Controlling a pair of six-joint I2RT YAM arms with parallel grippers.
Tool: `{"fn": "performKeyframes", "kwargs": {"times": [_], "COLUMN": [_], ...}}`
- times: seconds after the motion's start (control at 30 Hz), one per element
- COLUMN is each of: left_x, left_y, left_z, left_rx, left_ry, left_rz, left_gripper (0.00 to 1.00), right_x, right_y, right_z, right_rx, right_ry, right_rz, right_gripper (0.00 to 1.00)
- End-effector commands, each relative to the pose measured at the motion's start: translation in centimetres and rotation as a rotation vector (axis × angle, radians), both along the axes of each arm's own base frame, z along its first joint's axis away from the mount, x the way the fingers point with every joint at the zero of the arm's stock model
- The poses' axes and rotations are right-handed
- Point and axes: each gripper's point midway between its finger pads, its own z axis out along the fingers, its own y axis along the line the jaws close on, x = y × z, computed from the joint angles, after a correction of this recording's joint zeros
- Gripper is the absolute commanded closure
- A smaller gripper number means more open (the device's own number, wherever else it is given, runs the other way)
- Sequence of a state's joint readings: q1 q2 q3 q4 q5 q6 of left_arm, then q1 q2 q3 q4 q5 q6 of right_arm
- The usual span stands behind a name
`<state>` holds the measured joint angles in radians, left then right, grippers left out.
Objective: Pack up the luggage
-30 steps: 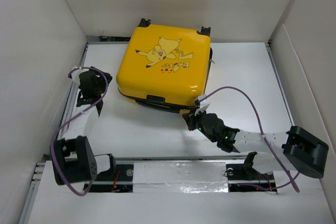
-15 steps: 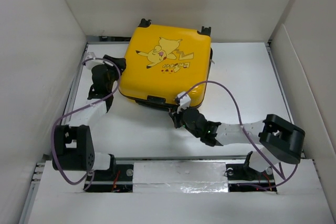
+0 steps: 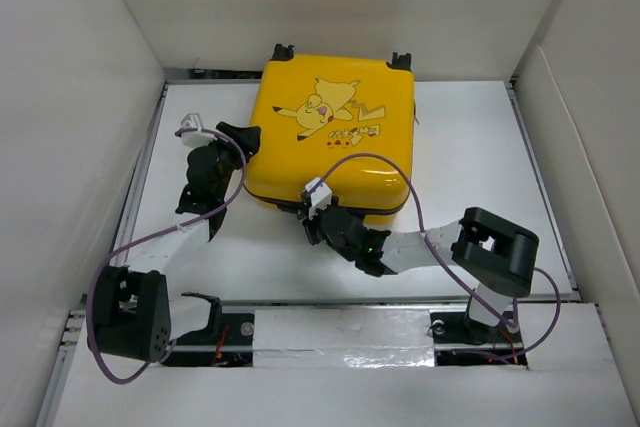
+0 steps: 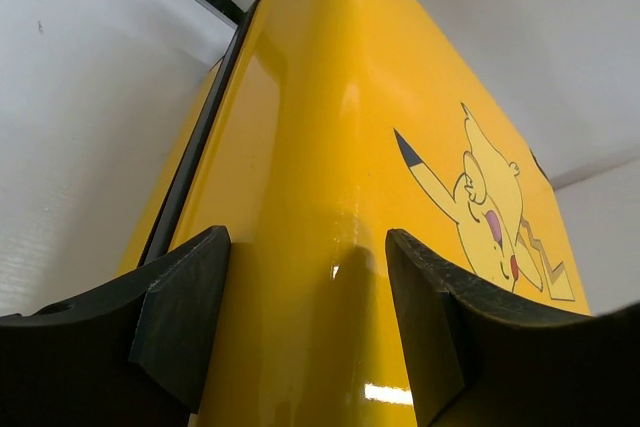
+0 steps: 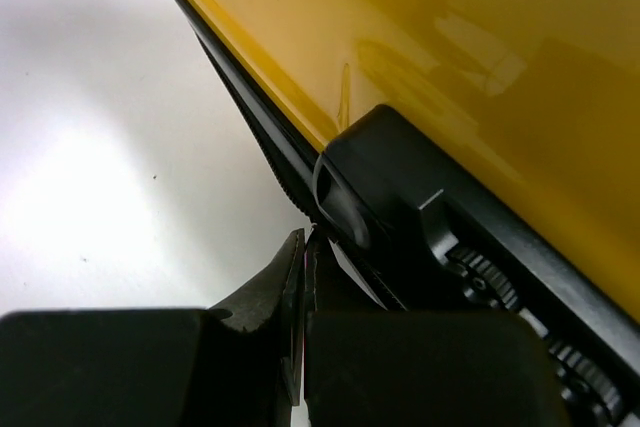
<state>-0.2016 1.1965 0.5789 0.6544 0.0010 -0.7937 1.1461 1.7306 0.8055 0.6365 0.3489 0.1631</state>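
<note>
The luggage is a yellow hard-shell suitcase with a Pikachu cartoon. It lies flat and closed at the back middle of the table. My left gripper is open at its left side, one finger on each side of the rounded yellow edge, with the jaws wide apart. My right gripper is at the front edge, low by the table. Its jaws are pressed together on a thin zipper pull just under the black lock block. The yellow shell fills the upper right of that view.
White walls box in the white table on the left, back and right. Purple cables loop over both arms. A metal rail runs along the near edge by the arm bases.
My right gripper has slid left along the suitcase's front edge, from its right corner to the middle. My left gripper has moved right onto the left edge. The suitcase has shifted slightly right.
</note>
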Motion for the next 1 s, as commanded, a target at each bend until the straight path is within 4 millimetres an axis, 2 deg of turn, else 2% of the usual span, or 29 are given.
{"fn": "performKeyframes", "kwargs": {"times": [0.0, 0.1, 0.13, 0.17, 0.2, 0.23, 0.27, 0.33, 0.37, 0.43, 0.47, 0.5, 0.53, 0.57, 0.6, 0.63, 0.7, 0.73, 0.77, 0.8, 0.83, 0.87, 0.9, 0.93, 0.97], "left_x": [-7.9, -9.9, -12.3, -12.8, -13.8, -16.3, -16.6, -17.7, -18.6, -19.3, -19.8, -19.6, -19.7, -17.9, -16.7, -15.2, -11.5, -7.7, -6.0, -4.9, -2.5, 0.6, 2.1, 6.1, 8.3], "left_y": [-12.2, -15.5, -18.3, -19.4, -20.5, -22.4, -23.0, -24.4, -25.1, -25.9, -26.4, -26.4, -26.2, -25.1, -24.0, -22.4, -19.0, -16.5, -15.7, -16.1, -15.0, -16.4, -17.1, -18.9, -19.1], "left_z": [-1.1, 0.2, 0.5, 1.2, 1.4, 1.3, 2.3, 2.7, 3.6, 5.0, 5.4, 5.7, 7.6, 6.8, 7.1, 8.9, 9.6, 10.4, 10.7, 11.1, 10.7, 11.7, 10.6, 11.3, 10.2], "left_rx": [-0.163, -0.218, -0.227, -0.246, -0.282, -0.298, -0.33, -0.359, -0.378, -0.388, -0.38, -0.362, -0.353, -0.259, -0.21, -0.181, -0.112, -0.107, -0.103, -0.071, -0.029, 0.005, 0.11, 0.149, 0.193], "left_ry": [0.156, 0.147, 0.152, 0.129, 0.144, 0.154, 0.112, 0.117, 0.092, 0.059, 0.047, 0.034, -0.012, -0.029, -0.053, -0.096, -0.142, -0.158, -0.16, -0.172, -0.151, -0.152, -0.115, -0.101, -0.065], "left_rz": [-0.582, -0.66, -0.734, -0.732, -0.746, -0.804, -0.794, -0.818, -0.837, -0.862, -0.87, -0.86, -0.852, -0.74, -0.661, -0.561, -0.391, -0.294, -0.274, -0.325, -0.298, -0.304, -0.35, -0.363, -0.378], "left_gripper": [0.41, 0.41, 0.41, 0.4, 0.4, 0.4, 0.39, 0.38, 0.38, 0.37, 0.35, 0.34, 0.33, 0.3, 0.27, 0.24, 0.16, 0.14, 0.13, 0.13, 0.13, 0.12, 0.12, 0.11, 0.1], "right_x": [-6.9, -6.7, -6.8, -7.5, -8.0, -8.6, -9.5, -10.1, -10.8, -11.5, -11.8, -12.1, -12.3, -12.3, -12.5, -12.9, -13.4, -13.4, -13.6, -13.5, -13.2, -13.3, -13.0, -13.0, -12.8], "right_y": [5.5, 4.2, 4.0, 3.2, 2.4, 1.5, -0.2, -2.0, -3.1, -5.1, -6.6, -7.8, -8.7, -10.0, -11.0, -11.8, -13.2, -13.8, -14.6, -15.1, -15.6, -16.0, -16.2, -16.3, -16.4], "right_z": [4.1, 3.1, 3.1, 2.0, 2.0, 3.6, 2.3, 2.1, 2.6, 2.0, 3.0, 2.8, 3.1, 2.8, 4.8, 4.4, 4.0, 4.9, 3.3, 3.0, 3.3, 2.8, 2.8, 2.7, 2.3], "right_rx": [0.149, 0.113, 0.114, 0.099, 0.11, 0.165, 0.15, 0.124, 0.111, 0.076, 0.073, 0.056, 0.065, 0.049, 0.114, 0.119, 0.129, 0.191, 0.168, 0.164, 0.178, 0.152, 0.145, 0.135, 0.112], "right_ry": [-0.013, -0.021, -0.016, 0.009, 0.013, 0.008, 0.027, 0.038, 0.048, 0.063, 0.063, 0.071, 0.089, 0.104, 0.086, 0.104, 0.121, 0.125, 0.149, 0.15, 0.147, 0.155, 0.153, 0.149, 0.158], "right_rz": [0.317, 0.289, 0.291, 0.306, 0.316, 0.325, 0.337, 0.338, 0.354, 0.354, 0.343, 0.334, 0.314, 0.284, 0.274, 0.267, 0.258, 0.239, 0.223, 0.205, 0.186, 0.181, 0.168, 0.173, 0.167], "right_gripper": [1.0, 1.0, 1.0, 1.0, 1.0, 1.0, 1.0, 1.0, 1.0, 1.0, 1.0, 1.0, 1.0, 1.0, 1.0, 1.0, 1.0, 1.0, 1.0, 1.0, 1.0, 1.0, 1.0, 1.0, 1.0]}}
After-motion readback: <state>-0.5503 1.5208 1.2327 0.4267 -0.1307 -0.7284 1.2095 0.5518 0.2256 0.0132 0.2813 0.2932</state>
